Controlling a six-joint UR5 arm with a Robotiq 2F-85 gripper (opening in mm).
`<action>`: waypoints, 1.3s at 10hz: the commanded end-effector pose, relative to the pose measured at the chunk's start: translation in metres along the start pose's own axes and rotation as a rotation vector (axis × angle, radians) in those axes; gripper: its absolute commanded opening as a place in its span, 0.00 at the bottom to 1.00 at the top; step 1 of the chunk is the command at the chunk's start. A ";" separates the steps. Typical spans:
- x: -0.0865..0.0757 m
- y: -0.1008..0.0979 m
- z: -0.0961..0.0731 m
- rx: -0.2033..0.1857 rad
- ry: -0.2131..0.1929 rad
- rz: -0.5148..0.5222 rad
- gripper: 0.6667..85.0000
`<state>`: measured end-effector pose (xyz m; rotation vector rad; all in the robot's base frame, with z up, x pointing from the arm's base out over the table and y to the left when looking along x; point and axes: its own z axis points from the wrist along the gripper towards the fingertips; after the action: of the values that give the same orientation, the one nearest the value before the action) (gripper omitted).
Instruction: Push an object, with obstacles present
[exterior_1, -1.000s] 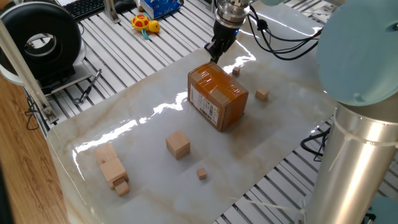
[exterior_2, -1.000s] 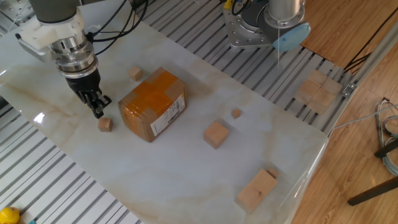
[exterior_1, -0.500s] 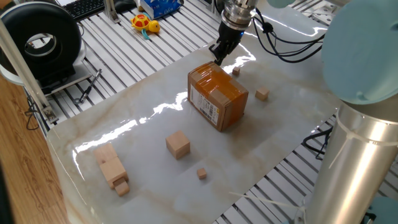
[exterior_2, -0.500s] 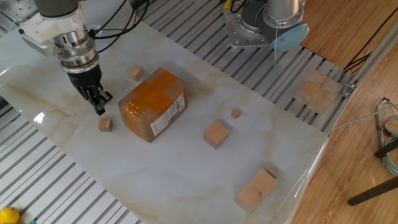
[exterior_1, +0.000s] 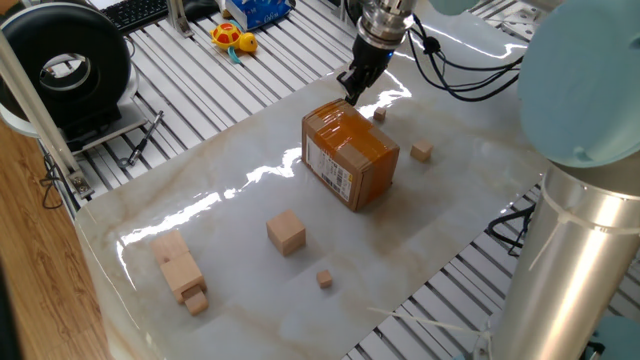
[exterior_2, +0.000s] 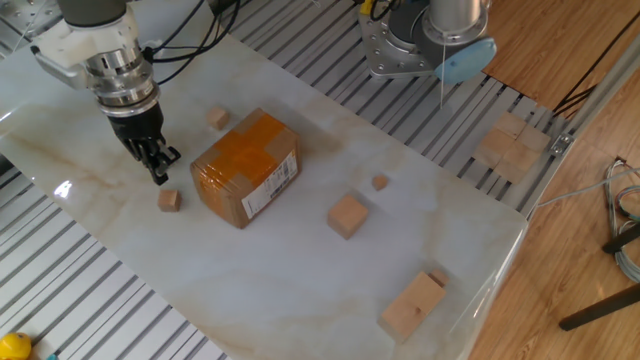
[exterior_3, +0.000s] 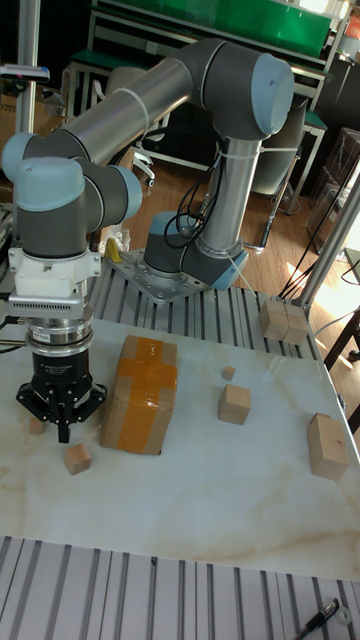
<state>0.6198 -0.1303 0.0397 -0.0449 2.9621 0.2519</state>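
Gripper: we see the gripper (exterior_2: 159, 176) tip-down just above the tabletop (exterior_2: 300, 270), fingers pressed together into one narrow point, holding nothing.

Object: small wood cube (exterior_2: 170, 200) lies free on the tabletop, just beside the gripper tip and a little toward the slatted near edge in the other fixed view; we read a small gap, not contact. The cardboard box (exterior_2: 246, 167) sits close on its other side.

Twin cube: the second small cube (exterior_2: 218, 119) is on the gripper's side of the box, well apart from the gripper.

Other obstacles: the larger cube (exterior_2: 348, 215) and tiniest cube (exterior_2: 380, 182) lie mid-tabletop; a stacked block (exterior_2: 412, 305) sits near the far corner.

Step in hand: we judge it the approach, tip being set behind the object.

How to do it well: we would keep the tip low, meet the cube's face square at its centre so it slides rather than spins, and steer the line away from the box, since the corridor there is tight.

Risk: an off-centre touch may swing the cube against the box.
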 end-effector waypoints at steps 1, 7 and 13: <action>-0.002 -0.002 -0.001 -0.001 -0.010 0.003 0.01; 0.010 0.001 0.013 -0.006 -0.023 -0.009 0.01; 0.002 0.008 0.020 -0.023 -0.030 -0.033 0.01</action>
<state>0.6142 -0.1225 0.0221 -0.0899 2.9401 0.2613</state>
